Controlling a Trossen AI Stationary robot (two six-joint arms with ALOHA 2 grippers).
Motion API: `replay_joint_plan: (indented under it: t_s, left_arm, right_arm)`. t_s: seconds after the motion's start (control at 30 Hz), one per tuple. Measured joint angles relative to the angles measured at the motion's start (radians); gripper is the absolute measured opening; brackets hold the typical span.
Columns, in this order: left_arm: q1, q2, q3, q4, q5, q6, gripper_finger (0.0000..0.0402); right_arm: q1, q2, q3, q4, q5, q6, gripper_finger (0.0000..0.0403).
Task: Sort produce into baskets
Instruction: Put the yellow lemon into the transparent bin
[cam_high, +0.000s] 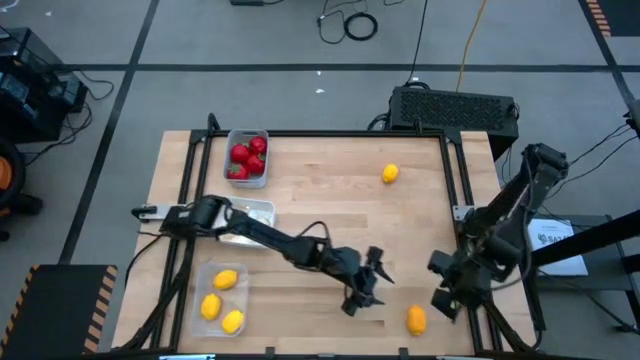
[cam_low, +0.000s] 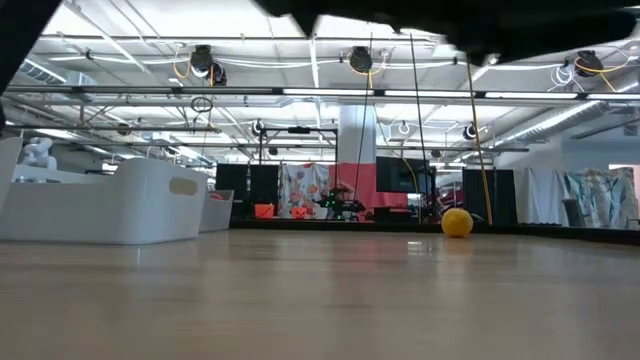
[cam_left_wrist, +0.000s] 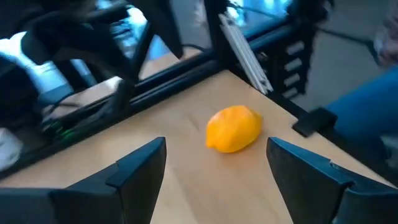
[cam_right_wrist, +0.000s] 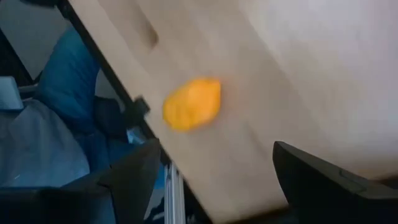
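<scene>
My left gripper hangs over the near middle of the bench, fingers spread wide and holding nothing; through its wrist camera an orange lemon lies on the wood ahead, between the two dark fingers but touching neither. My right gripper sits at the bench's near right edge, likewise spread and empty; its wrist camera shows the same orange lemon blurred, near the bench's edge, apart from the fingers.

From above, that lemon rests between my two grippers, nearer the right one; a second yellow lemon lies alone toward the far right of the bench. The overhead view shows the baskets along the left side: a far one holding red fruits, a white middle one partly under my left arm, and a clear near one with three yellow lemons.

The level view alone shows the white basket's wall side-on, and the far lemon standing on the wood.
</scene>
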Motion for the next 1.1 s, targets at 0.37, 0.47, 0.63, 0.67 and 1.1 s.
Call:
replay_joint_plan:
  t_s: [0.37,0.47,0.63,0.67,1.1]
  left_arm:
    - [0.06,0.315,0.602,-0.336,0.274,0.137,0.0286]
    - [0.06,0.382,0.671,-0.334,0.295,0.142,0.0286]
    - [0.058,0.429,0.691,-0.306,0.299,0.158,0.0286]
    - [0.058,0.437,0.691,-0.304,0.299,0.158,0.0286]
    - [0.025,0.448,0.691,-0.372,0.283,0.166,0.0286]
  right_arm:
    - [0.236,0.012,0.0,0.001,0.035,0.345,0.0302]
    - [0.275,0.045,0.0,0.02,0.041,0.407,0.0302]
    - [0.306,0.126,0.0,0.066,0.04,0.433,0.0302]
    - [0.306,0.151,0.0,0.066,0.041,0.438,0.0302]
    - [0.236,0.409,-0.002,0.279,0.03,0.218,0.0251]
